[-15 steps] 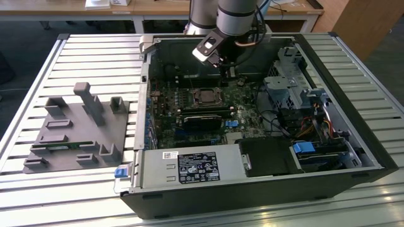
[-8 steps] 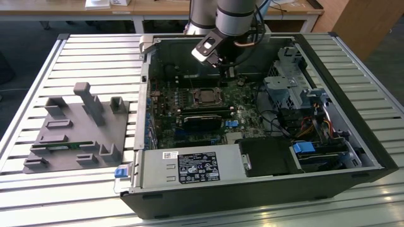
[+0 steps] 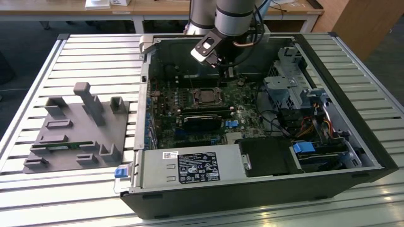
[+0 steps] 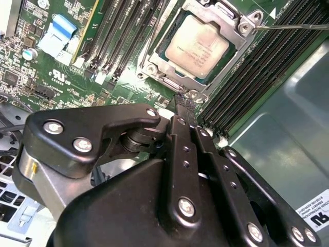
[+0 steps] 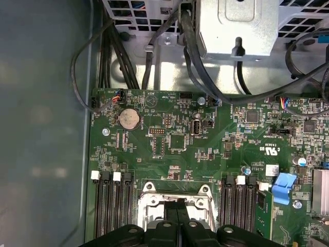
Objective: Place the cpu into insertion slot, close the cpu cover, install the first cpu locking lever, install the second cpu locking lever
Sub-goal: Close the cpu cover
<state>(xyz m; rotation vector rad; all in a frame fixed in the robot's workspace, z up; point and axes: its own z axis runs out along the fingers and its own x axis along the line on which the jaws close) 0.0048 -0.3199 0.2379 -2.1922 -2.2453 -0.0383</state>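
One cpu (image 4: pixel 200 43) lies flat in the insertion slot (image 3: pixel 205 96), just above centre in the exterior view, with the cpu cover (image 4: pixel 234 23) down around its rim. Your end effector (image 4: pixel 186 101) has its fingers pressed together on nothing, tips just beside the socket's edge. A thin metal lever (image 4: pixel 293 27) juts from the socket's corner.

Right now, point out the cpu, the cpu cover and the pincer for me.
cpu (image 4: pixel 203 43), second wrist view, centre of its silvery top.
cpu cover (image 4: pixel 226 14), second wrist view, corner of its metal frame.
pincer (image 4: pixel 184 101), second wrist view, between its fingertips.
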